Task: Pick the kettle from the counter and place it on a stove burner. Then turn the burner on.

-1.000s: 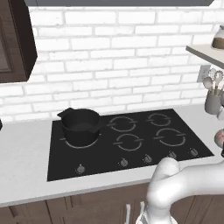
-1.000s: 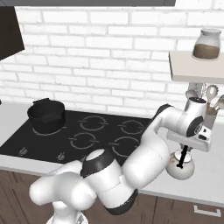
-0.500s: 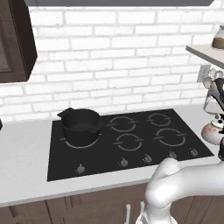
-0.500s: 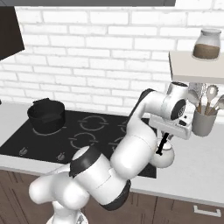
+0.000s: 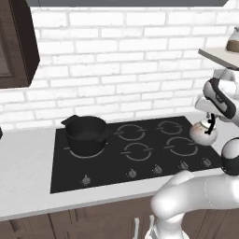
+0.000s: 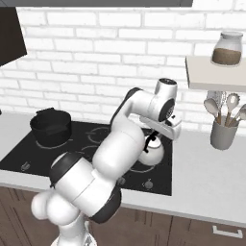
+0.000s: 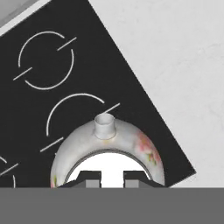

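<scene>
The two-finger gripper (image 7: 107,177) is clamped shut on the thin black upright handle of the small, squat, white-silver kettle with reddish floral marks (image 7: 144,151), holding it above the flat black glass cooktop (image 7: 92,52) near its right edge. In the hand view the kettle's short spout (image 7: 105,125) points toward a burner ring of thin grey broken arcs (image 7: 75,114). Beside the cooktop lies the smooth pale grey-white counter (image 7: 175,65). Farther left, a black two-handled pot (image 5: 85,134) sits on a burner. To the right stands a grey utensil holder with spoons (image 6: 224,129), and on the shelf above it a glass jar (image 6: 227,48).
</scene>
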Robot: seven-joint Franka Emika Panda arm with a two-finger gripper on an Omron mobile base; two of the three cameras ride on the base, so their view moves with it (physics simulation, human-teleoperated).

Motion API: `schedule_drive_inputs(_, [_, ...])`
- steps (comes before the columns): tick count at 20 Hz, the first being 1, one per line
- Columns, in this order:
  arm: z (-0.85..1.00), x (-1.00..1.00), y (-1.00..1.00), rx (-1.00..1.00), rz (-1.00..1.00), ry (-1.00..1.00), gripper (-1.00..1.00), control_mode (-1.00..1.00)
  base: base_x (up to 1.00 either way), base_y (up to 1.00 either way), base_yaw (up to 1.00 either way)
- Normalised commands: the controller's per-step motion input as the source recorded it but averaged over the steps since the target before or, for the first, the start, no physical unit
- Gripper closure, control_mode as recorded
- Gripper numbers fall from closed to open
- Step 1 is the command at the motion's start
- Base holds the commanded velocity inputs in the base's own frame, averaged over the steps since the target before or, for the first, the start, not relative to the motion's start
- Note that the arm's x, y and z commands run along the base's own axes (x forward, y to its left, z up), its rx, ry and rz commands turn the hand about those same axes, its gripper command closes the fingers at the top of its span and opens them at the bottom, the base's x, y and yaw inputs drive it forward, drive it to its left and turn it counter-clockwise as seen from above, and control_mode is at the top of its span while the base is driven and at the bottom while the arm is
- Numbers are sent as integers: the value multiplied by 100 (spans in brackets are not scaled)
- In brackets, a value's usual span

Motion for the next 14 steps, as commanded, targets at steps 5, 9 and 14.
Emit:
schedule_drive_inputs(5, [1,71,89,-15,-23,-10,100,-100,0,0,0])
schedule_drive_inputs(9, [-5,40,24,-11,-2,9,100,-100,0,0,0])
schedule_drive_inputs(14, [-9,33,-4,-3,0,42,100,-100,0,0,0])
